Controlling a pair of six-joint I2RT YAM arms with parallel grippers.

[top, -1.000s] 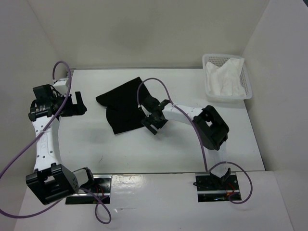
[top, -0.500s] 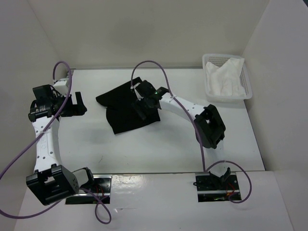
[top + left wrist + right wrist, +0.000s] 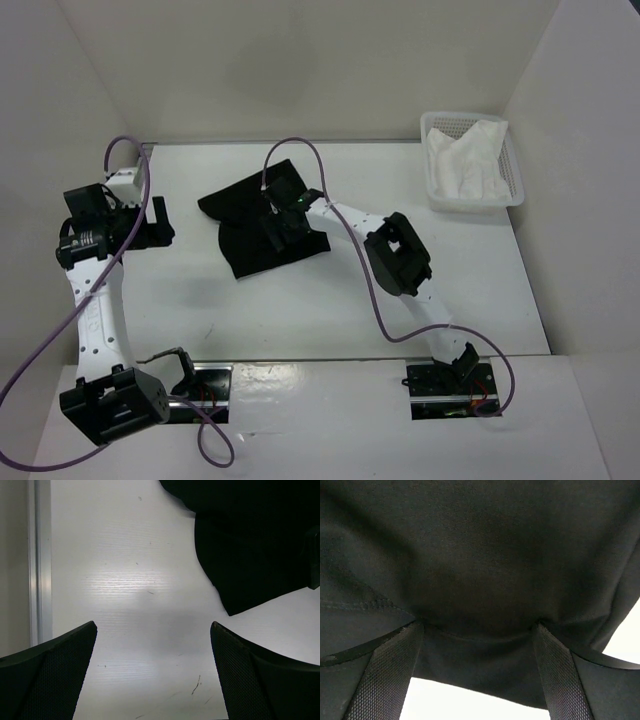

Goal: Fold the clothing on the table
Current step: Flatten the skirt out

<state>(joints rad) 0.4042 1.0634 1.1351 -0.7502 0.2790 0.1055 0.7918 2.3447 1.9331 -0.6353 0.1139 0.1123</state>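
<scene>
Black clothing (image 3: 250, 205) is lying loosely bunched near the middle of the white surface (image 3: 330, 310). Within the last second the right claw (image 3: 279, 230) has been swinging in from the garment's near-right edge. It is now sitting over the fabric with fingers spread wide, touching it but gripping nothing. The left claw (image 3: 160, 222) is waiting released, well apart on the left. A pinch for the fold is probably coming next.
</scene>
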